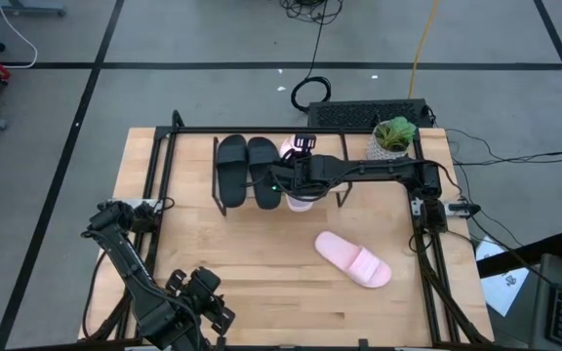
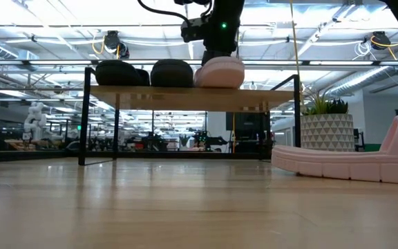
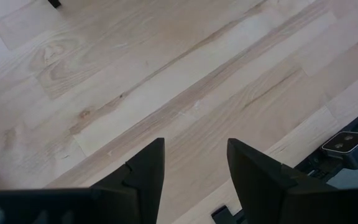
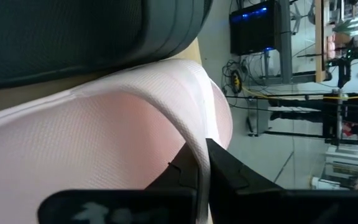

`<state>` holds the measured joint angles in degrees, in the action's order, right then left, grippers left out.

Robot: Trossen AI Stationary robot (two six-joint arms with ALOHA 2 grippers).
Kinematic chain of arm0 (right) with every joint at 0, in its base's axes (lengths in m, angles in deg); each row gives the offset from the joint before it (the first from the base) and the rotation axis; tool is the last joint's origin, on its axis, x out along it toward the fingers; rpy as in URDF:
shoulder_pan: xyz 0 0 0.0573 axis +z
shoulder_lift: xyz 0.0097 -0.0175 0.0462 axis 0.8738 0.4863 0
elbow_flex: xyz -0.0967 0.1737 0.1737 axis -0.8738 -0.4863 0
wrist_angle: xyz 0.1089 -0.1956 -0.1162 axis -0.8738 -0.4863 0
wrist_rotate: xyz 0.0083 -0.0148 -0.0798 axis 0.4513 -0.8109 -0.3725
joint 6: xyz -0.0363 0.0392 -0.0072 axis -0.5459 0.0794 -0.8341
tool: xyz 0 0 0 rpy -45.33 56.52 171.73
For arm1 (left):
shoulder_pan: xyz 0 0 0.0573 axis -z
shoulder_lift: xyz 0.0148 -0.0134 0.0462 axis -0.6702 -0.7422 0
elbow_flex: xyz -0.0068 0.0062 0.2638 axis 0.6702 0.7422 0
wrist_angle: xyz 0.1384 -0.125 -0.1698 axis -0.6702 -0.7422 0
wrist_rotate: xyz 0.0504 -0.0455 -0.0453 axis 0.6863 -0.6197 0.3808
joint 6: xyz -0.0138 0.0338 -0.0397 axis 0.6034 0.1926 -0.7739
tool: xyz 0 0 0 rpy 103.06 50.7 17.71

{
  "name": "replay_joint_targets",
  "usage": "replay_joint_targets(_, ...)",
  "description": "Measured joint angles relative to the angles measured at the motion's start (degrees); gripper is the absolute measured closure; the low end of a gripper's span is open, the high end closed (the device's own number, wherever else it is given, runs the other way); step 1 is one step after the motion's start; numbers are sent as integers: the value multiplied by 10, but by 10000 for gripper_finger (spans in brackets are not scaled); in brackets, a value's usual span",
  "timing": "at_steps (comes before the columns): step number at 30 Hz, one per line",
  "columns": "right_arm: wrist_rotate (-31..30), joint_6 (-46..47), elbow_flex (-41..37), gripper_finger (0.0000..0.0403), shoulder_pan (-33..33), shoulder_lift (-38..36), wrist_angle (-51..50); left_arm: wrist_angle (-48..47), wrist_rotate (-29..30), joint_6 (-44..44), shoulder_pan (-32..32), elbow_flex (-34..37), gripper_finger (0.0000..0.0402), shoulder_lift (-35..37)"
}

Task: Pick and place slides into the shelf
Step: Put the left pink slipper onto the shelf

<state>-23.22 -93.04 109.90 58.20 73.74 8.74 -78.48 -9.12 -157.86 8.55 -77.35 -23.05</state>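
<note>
Near the front left corner of the tabletop, the left claw hovers over bare wood, its fingers apart and holding nothing. Farther right, toward the back, the shelf carries two black slides side by side on its plank. Just beside them the right claw is clamped on the strap edge of a pink slide resting on the shelf. Right of that, a second pink slide lies on the tabletop, well apart from the shelf.
</note>
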Motion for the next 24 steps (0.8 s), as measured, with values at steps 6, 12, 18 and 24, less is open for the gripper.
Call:
replay_joint_targets(6, 13, 22, 0, 399, 0, 0, -5, 0, 0, 0, -3, 0, 229, 0)
replay_joint_targets(12, 13, 22, 0, 397, 0, 0, -5, 1, 0, 10, -12, 0, 229, 0)
replay_joint_targets(18, 14, 22, 0, 389, 0, 0, -6, 1, 0, 13, -16, 0, 229, 0)
replay_joint_targets(24, 17, 23, 0, 343, 0, 0, -5, 1, 0, 13, -16, 0, 229, 0)
